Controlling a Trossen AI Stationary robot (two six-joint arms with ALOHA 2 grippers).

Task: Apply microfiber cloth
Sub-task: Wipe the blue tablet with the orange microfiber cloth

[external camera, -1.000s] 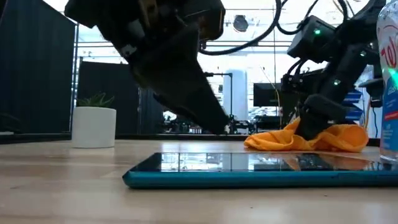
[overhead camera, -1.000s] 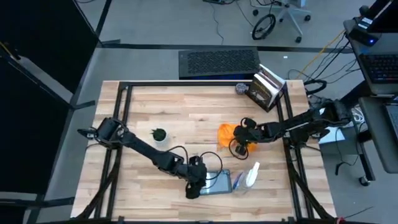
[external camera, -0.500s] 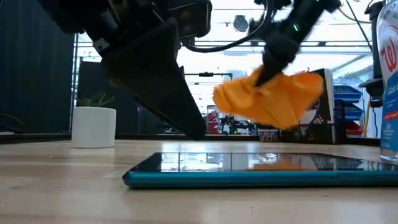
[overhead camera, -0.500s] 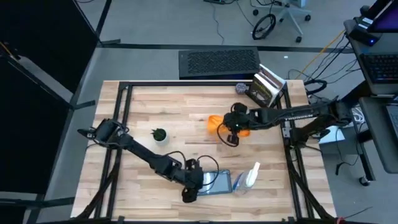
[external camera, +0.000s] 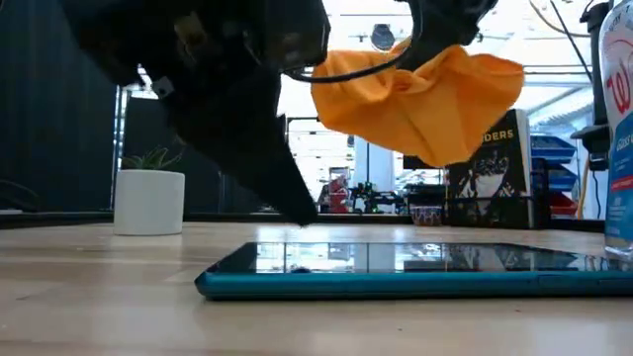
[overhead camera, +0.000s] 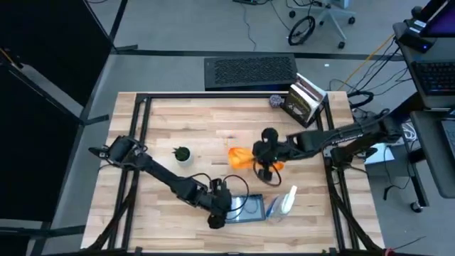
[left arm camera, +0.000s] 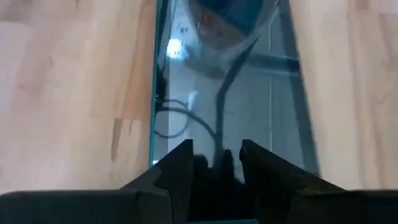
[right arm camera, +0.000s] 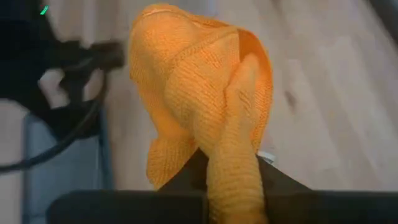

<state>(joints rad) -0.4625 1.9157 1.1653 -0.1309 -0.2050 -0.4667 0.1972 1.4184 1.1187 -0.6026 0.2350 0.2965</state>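
Above wooden table point(overhead camera: 163, 121), right hand point(overhead camera: 264, 168) gripping orange microfiber cloth point(external camera: 420, 89)

The microfiber cloth point(external camera: 420, 94) hangs above the table point(overhead camera: 213, 128), behind the tablet point(external camera: 415, 269).

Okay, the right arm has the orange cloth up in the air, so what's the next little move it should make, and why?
Probably carry the microfiber cloth toward the tablet and lower it onto the glass. The right gripper holds the cloth bunched and clear of the table, short of the tablet. The left gripper sits at the tablet's edge, apparently steadying it, so the screen looks ready for wiping.
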